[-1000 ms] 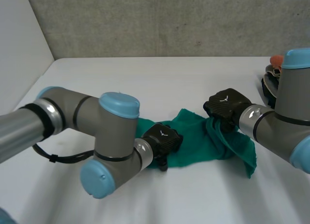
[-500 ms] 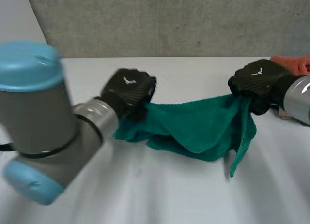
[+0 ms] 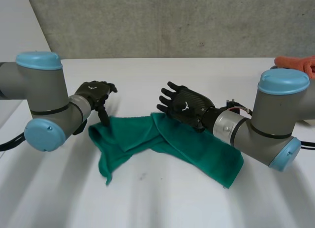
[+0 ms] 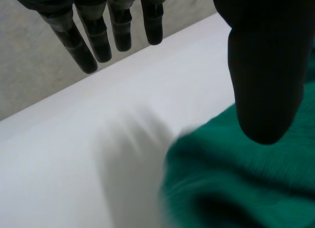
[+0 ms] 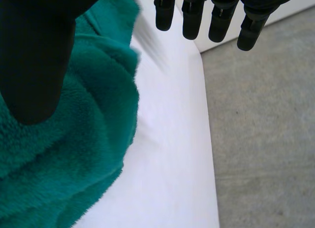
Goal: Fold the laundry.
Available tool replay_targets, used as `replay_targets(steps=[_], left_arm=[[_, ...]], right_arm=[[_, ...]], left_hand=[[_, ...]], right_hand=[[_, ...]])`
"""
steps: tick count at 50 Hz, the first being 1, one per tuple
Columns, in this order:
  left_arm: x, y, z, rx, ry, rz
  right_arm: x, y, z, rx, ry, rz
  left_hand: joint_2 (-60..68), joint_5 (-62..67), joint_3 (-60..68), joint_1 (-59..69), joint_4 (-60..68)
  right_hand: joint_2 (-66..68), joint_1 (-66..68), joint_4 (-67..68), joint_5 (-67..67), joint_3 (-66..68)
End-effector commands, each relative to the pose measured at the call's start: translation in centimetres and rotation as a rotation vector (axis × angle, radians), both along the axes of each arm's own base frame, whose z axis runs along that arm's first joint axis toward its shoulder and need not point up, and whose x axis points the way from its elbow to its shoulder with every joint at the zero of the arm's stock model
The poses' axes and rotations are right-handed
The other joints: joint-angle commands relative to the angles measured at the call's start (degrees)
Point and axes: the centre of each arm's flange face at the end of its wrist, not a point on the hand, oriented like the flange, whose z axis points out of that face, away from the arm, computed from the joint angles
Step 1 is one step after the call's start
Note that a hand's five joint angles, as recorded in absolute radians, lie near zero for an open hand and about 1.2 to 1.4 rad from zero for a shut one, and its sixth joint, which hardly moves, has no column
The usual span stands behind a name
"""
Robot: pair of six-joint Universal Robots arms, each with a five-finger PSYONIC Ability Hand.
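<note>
Both hands have let go of the green towel (image 3: 142, 134), which half a second ago hung stretched between them and now lies crumpled on the white tabletop (image 3: 147, 203). It sprawls between the two arms, one end folded over near the left hand (image 3: 93, 92), the other end trailing out under the right forearm. The left hand hovers just beside the towel's folded end, its fingers (image 4: 96, 33) straight and spread, holding nothing. The right hand (image 3: 187, 106) sits over the towel's far edge near the middle, its fingers (image 5: 194, 16) also straight and apart, empty. An orange cloth (image 3: 295, 63) lies at the tabletop's far right edge.
</note>
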Motion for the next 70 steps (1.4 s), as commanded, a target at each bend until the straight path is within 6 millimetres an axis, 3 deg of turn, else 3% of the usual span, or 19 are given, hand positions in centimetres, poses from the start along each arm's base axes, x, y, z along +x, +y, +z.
replay_targets(steps=[1,4,7,13,17,24,32,40,43,46,50,54,58,62,63,64,66,67,70], left_arm=[[-0.4,3.1,3.7,-0.045,0.044,-0.075],[-0.3,4.8,4.6,-0.077,0.05,-0.08],[-0.5,6.7,4.6,-0.087,0.047,-0.1],[-1.6,9.4,2.2,-0.048,-0.007,-0.168],[-1.7,8.2,-1.3,-0.014,-0.066,-0.153],[-2.7,6.2,-4.7,0.057,-0.091,-0.15],[-3.9,4.3,-6.1,0.062,-0.096,-0.161],[-4.2,3.4,-6.9,0.077,-0.149,-0.146],[-4.0,2.8,-6.8,0.06,-0.174,-0.126],[-4.0,2.3,-6.4,0.037,-0.178,-0.117],[-4.2,1.9,-5.5,0.008,-0.163,-0.116],[-4.4,0.8,-4.0,-0.051,-0.137,-0.118],[-4.5,-1.8,-1.0,-0.187,-0.1,-0.11],[-4.0,-5.1,5.1,-0.423,-0.033,-0.073],[-3.6,-6.1,8.2,-0.537,0.011,-0.047],[-3.4,-6.6,10.0,-0.598,0.041,-0.033],[-3.0,-7.0,13.5,-0.722,0.112,-0.011],[-2.5,-6.9,16.8,-0.834,0.197,0.006],[-1.5,-6.1,21.4,-0.97,0.374,-0.006]], right_arm=[[-1.4,1.5,4.1,0.284,-0.226,-0.264],[-3.5,2.1,7.4,0.399,-0.393,-0.451],[-6.0,2.9,8.4,0.521,-0.475,-0.635],[-8.3,5.8,7.0,0.693,-0.347,-0.805],[-9.0,8.7,4.6,0.805,-0.179,-0.837],[-9.0,10.0,2.1,0.694,-0.134,-0.747],[-8.6,9.5,-1.3,0.494,-0.069,-0.653],[-7.6,7.0,-3.4,0.39,-0.135,-0.626],[-7.1,6.1,-4.3,0.375,-0.145,-0.619],[-6.7,5.3,-5.3,0.368,-0.138,-0.61],[-6.2,4.1,-5.5,0.325,-0.153,-0.604],[-5.7,1.8,-3.8,0.243,-0.238,-0.601],[-5.0,-1.6,-0.3,0.134,-0.376,-0.592],[-4.5,-6.0,6.4,-0.04,-0.558,-0.578],[-4.6,-7.6,9.7,-0.114,-0.637,-0.571],[-4.7,-8.3,11.3,-0.148,-0.677,-0.571],[-5.0,-9.3,14.4,-0.21,-0.764,-0.566],[-5.4,-9.9,17.2,-0.255,-0.85,-0.559],[-5.8,-10.4,20.3,-0.29,-0.973,-0.527]], left_hand=[[-1.0,-0.4,-0.9,-0.3,-0.6],[-0.6,0.0,-0.6,0.0,-0.3],[0.5,1.1,0.6,1.2,0.9],[1.4,2.0,1.4,2.1,1.8],[1.9,2.5,1.9,2.6,2.3],[5.9,6.5,6.0,6.6,6.3],[19.5,20.1,19.6,20.2,19.9],[39.6,40.2,39.6,40.2,39.9],[53.0,53.6,53.0,53.7,53.4],[63.8,64.4,63.8,64.4,64.1],[64.3,64.9,64.3,64.9,64.7],[64.3,64.9,64.3,64.9,64.7],[64.3,64.9,64.3,64.9,64.7],[64.3,64.9,64.3,64.9,64.7],[64.3,64.9,64.3,64.9,64.7],[64.3,64.9,64.3,64.9,64.7],[64.3,64.9,64.3,64.9,64.7],[64.3,64.9,64.3,64.9,64.7],[64.3,64.9,64.3,64.9,64.7]], right_hand=[[-1.8,-2.9,-2.0,-2.3,-1.7],[-1.8,-2.9,-2.0,-2.3,-1.7],[-1.8,-2.9,-2.0,-2.3,-1.7],[-1.8,-2.9,-2.0,-2.3,-1.7],[8.0,6.9,7.8,7.5,8.0],[17.8,16.6,17.6,17.3,17.8],[15.2,14.1,15.0,14.7,15.3],[16.2,15.1,16.0,15.7,16.3],[17.3,16.1,17.0,16.7,17.3],[26.5,25.3,26.3,26.0,26.5],[63.3,62.1,63.1,62.8,63.3],[68.2,67.1,68.0,67.7,68.3],[68.2,67.1,68.0,67.7,68.3],[68.2,67.1,68.0,67.7,68.3],[68.2,67.1,68.0,67.7,68.3],[68.2,67.1,68.0,67.7,68.3],[68.2,67.1,68.0,67.7,68.3],[68.2,67.1,68.0,67.7,68.3],[68.2,67.1,68.0,67.7,68.3]])
